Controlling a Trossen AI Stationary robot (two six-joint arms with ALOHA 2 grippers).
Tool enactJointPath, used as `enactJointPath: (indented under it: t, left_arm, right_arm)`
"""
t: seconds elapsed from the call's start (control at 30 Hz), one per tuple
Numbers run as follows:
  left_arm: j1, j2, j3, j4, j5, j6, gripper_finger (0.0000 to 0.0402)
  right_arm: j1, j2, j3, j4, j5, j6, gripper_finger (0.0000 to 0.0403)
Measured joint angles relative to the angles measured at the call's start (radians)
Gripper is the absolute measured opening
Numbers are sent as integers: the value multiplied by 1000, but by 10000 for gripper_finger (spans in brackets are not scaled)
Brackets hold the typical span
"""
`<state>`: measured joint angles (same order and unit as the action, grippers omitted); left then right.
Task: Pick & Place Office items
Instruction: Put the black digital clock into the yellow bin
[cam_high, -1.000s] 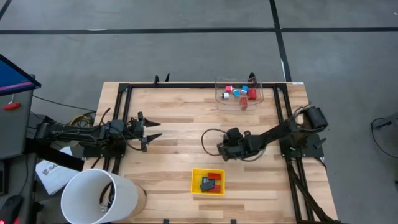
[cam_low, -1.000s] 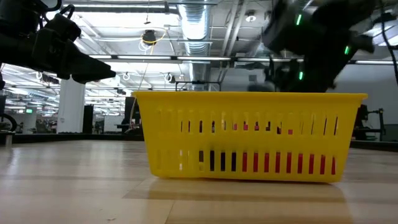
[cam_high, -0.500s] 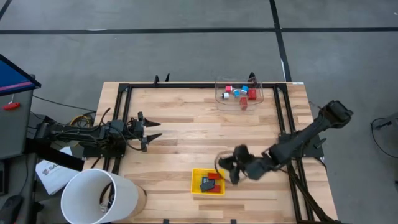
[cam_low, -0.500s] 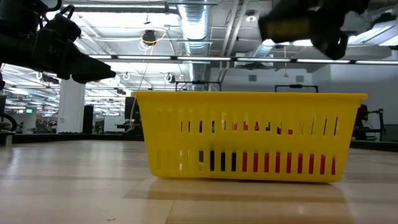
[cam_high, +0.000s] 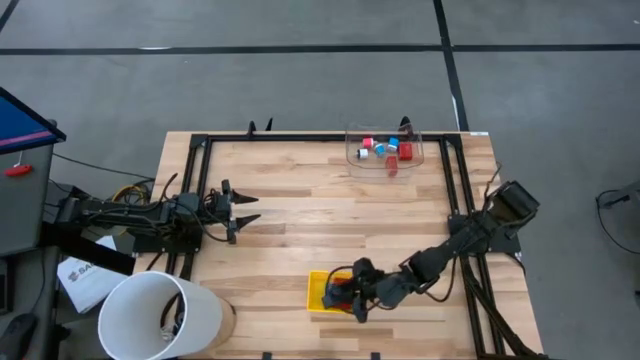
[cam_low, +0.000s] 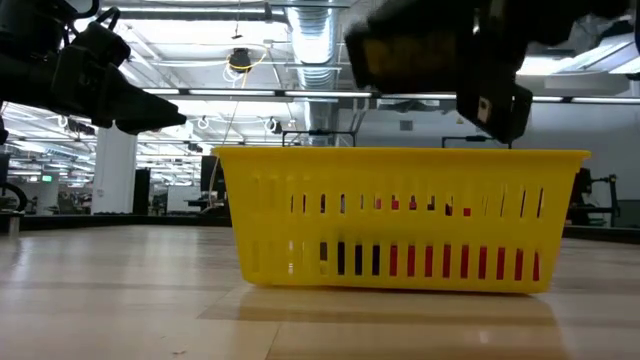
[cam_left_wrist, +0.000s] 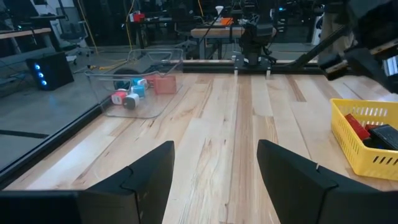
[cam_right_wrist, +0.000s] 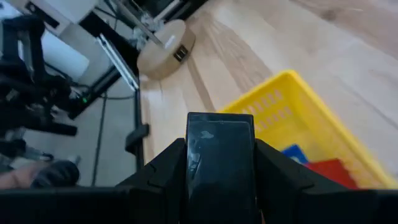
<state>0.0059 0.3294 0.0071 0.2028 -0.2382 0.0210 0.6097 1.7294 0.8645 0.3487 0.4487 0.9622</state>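
The square yellow tray (cam_high: 316, 290) sits near the table's near edge and holds red and black office items (cam_left_wrist: 367, 129); the right wrist view also shows a blue one (cam_right_wrist: 292, 152) in it. My right gripper (cam_high: 352, 294) hovers over the tray, shut on a black rectangular piece (cam_right_wrist: 221, 143). More red, blue and white pieces (cam_high: 385, 150) lie in the clear plastic box (cam_high: 410, 158) at the far edge. My left gripper (cam_high: 240, 211) waits open above the table's left part. My right gripper pinches the black rectangular piece between its two fingers (cam_right_wrist: 168, 174), one on each long side (cam_right_wrist: 194, 155). The piece stands out past the fingertips, lifted clear above the yellow tray (cam_right_wrist: 311, 118). The arm reaches in from the table's right side.
A white bucket (cam_high: 160, 315) stands beside the table's near left corner. Black frame rails (cam_high: 195, 200) run along the left, right and far edges. Bare wood lies between the tray and the clear box (cam_left_wrist: 137, 90).
My right gripper has travelled from the middle of the table toward the near edge and somewhat left, ending over the yellow tray. The low view shows it coming closer above the tray's rim. My left arm has kept still.
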Motion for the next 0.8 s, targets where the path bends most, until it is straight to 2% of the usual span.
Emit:
enactJointPath:
  t: [0.17,0.33,0.43,0.57,0.67,0.8]
  left_arm:
    - [0,0,0,0,0,0,227]
    - [0,0,0,0,0,0,226]
    - [0,0,0,0,0,0,226]
    - [0,0,0,0,0,0,228]
    - [0,0,0,0,0,0,226]
    - [0,0,0,0,0,0,227]
  right_arm:
    - [28,56,106,-56,-18,21,143]
    - [55,105,229,-312,-9,68,145]
    - [58,132,280,-393,1,48,146]
    - [58,142,289,-497,34,44,147]
    - [63,142,289,-521,80,37,147]
    - [63,142,289,-544,84,25,147]
